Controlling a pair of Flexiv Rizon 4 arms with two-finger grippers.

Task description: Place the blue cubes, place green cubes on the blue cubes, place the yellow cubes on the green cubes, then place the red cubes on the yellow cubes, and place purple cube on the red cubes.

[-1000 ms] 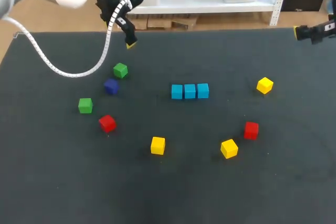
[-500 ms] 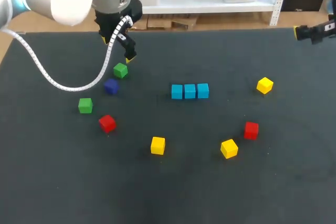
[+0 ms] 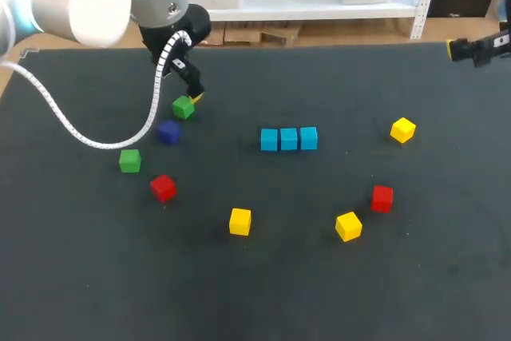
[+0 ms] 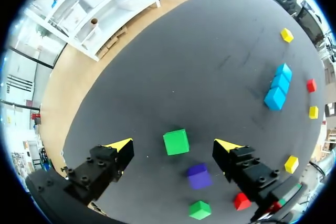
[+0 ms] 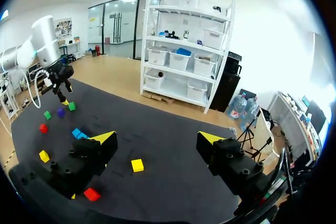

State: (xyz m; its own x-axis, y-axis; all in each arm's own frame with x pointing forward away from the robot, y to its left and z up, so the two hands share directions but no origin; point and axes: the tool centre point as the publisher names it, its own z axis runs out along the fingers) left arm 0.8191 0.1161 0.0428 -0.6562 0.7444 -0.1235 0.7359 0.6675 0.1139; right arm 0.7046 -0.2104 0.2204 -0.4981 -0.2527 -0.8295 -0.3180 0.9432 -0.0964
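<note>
left gripper [image 3: 194, 95] [image 4: 173, 145]: fingers spread wide, holding nothing, down at the far left of the counter [image 3: 319, 293]
green cube [image 3: 183, 107] [image 4: 176, 142]: flat on the counter below the left gripper's open fingers, touching neither
purple cube [image 3: 168, 132] [image 4: 198, 176]: just beside that green cube, on the side nearer the robot
second green cube [image 3: 129, 160] [image 4: 200, 210]: near the purple cube, further toward the left edge
blue cubes [image 3: 288, 139] [image 4: 278, 87]: three in a tight row, side by side, mid-counter, nothing stacked on them
red cubes [image 3: 163, 188]: two lying singly, one near the second green cube, the other on the right side
yellow cubes [image 3: 239, 221]: three lying singly, one in front of the blue row, two to its right
right gripper [image 3: 463, 49] [image 5: 157, 138]: fingers wide apart, empty, at the counter's far right edge, well apart from every cube
</note>
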